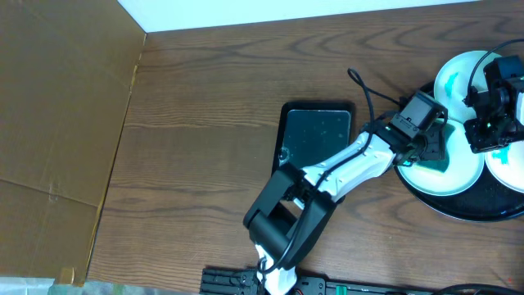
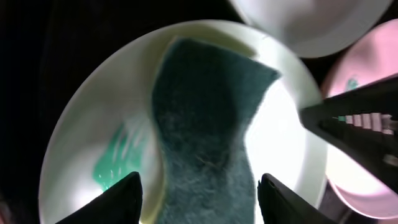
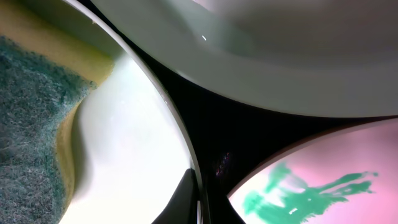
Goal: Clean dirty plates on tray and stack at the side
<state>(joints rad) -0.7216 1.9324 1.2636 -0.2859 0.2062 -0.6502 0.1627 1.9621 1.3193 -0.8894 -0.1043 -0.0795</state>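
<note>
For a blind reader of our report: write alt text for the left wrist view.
A dark green sponge lies on a white plate, flanked by the fingertips of the left gripper, with a teal smear beside it. A second plate and a pink-tinted third plate crowd the right.

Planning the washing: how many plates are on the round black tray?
3. The near plate lies under the green sponge; the far plate is at the tray's back; the right plate is cut by the frame edge. More could be hidden.
</note>
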